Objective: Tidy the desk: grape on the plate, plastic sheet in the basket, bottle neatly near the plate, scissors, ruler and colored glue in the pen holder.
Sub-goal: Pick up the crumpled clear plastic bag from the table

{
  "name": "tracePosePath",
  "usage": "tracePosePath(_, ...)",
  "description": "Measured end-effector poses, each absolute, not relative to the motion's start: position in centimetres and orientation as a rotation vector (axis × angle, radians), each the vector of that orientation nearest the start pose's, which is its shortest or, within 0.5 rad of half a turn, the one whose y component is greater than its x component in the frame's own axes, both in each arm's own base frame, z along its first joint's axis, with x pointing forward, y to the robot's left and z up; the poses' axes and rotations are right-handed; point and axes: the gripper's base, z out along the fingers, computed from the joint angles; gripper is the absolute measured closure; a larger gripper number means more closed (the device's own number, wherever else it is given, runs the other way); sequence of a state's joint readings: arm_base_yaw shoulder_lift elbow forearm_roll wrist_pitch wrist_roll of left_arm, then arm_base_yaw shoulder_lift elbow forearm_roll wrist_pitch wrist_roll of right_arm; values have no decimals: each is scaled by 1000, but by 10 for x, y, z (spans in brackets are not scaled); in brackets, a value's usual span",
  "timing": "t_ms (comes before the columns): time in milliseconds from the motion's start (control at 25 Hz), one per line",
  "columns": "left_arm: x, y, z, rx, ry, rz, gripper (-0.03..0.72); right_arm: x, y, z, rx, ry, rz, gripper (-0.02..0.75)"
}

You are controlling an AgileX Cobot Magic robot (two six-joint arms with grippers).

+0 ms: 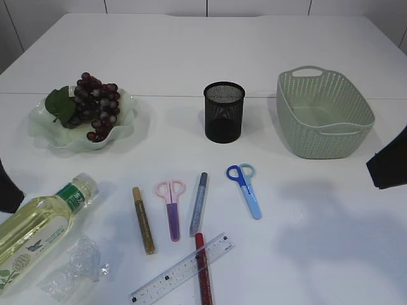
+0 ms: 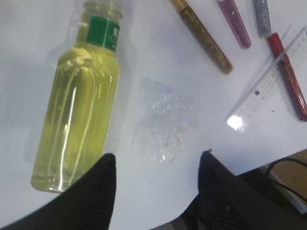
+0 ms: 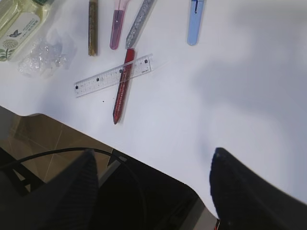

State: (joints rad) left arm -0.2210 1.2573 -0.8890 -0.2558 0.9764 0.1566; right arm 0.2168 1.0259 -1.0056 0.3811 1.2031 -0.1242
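Surface: white table [image 1: 305, 241]
Back row: plate [image 1: 130, 124], pen holder [image 1: 224, 112], basket [image 1: 324, 114]
Front: bottle [image 1: 38, 225], plastic sheet [image 1: 76, 267], glue sticks [image 1: 143, 219], scissors [image 1: 170, 206], ruler [image 1: 181, 270]

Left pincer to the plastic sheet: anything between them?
Nothing visible. The left pincer hangs open just short of the plastic sheet, bare table between them. The bottle lies alongside, clear of that path.

Purple grapes [image 1: 96, 105], black mesh pen holder [image 1: 224, 112], green basket [image 1: 323, 112], yellow bottle [image 2: 79, 112]
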Motion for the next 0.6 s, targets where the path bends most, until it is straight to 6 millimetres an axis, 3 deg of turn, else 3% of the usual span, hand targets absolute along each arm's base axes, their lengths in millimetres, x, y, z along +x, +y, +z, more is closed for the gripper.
tracePosePath(120, 205, -70, 263, 397, 2817, -355, 285, 162, 68, 347, -374, 2653, 553, 173)
tracePosePath(280, 196, -88, 258, 523, 2808, -372, 285, 162, 69, 347, -370, 2653, 562, 172)
tracePosePath(600, 197, -118, 250, 642, 2734, -396, 285, 162, 69, 347, -341, 2659, 573, 173)
